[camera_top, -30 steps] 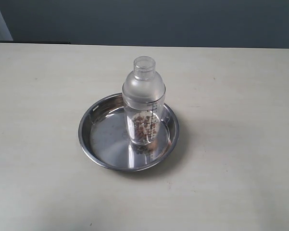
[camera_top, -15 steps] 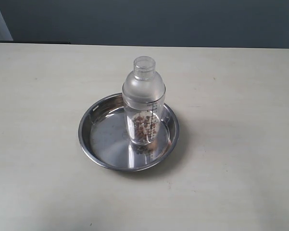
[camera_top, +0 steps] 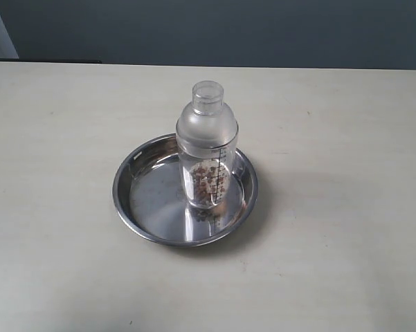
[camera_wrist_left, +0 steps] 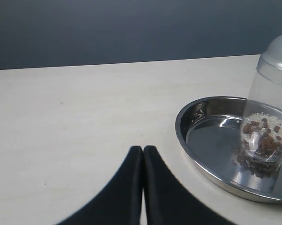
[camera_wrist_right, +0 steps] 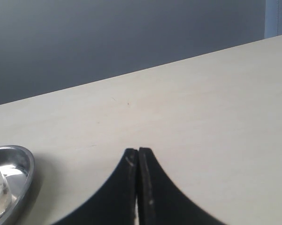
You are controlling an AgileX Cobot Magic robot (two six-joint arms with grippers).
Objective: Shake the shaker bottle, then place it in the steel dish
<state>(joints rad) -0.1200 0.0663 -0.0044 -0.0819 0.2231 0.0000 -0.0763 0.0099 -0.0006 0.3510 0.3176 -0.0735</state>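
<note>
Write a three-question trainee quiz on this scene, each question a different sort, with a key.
1. True or false: the shaker bottle stands upright inside the steel dish.
2. The left gripper is: A) shut on the bottle; B) shut on nothing, apart from the dish; C) wide open.
3. Short answer: what lies in the bottom of the bottle?

Key: 1 true; 2 B; 3 brown beads.

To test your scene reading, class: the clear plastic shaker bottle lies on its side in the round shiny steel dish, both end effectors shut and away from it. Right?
Not quite. The clear plastic shaker bottle stands upright in the round shiny steel dish, as the exterior view shows; the rest holds.
</note>
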